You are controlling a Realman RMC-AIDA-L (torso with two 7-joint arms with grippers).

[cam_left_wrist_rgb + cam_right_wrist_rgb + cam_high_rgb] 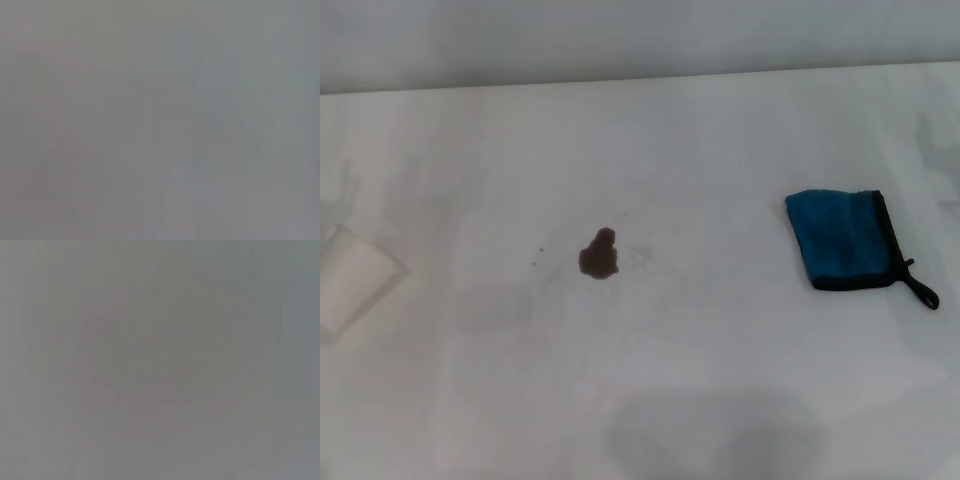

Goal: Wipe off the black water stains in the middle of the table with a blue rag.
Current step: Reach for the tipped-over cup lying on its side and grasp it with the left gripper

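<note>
Smooth, white worktop point(720, 400) with a soft, low sheen, no grain or texture showing. Blue rag point(842, 238) of cloth, nappy and matt like terry, bound along the edges in darker black fabric tape, with a thin black loop at one corner. Black water stains point(599, 254) lying as a flat, dull brownish-black liquid film, tiny specks beside it. At the left edge, a pale, matt, smooth object point(352, 276), material unclear. Both wrist views only blank grey, featureless.

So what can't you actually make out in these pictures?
- Both grippers: in no view; both wrist views show only featureless grey.
- White object at the table's left side: cut off by the head view's edge, unidentifiable.
- Specks beside the black stain: too small.
- Blue rag's underside: hidden.
</note>
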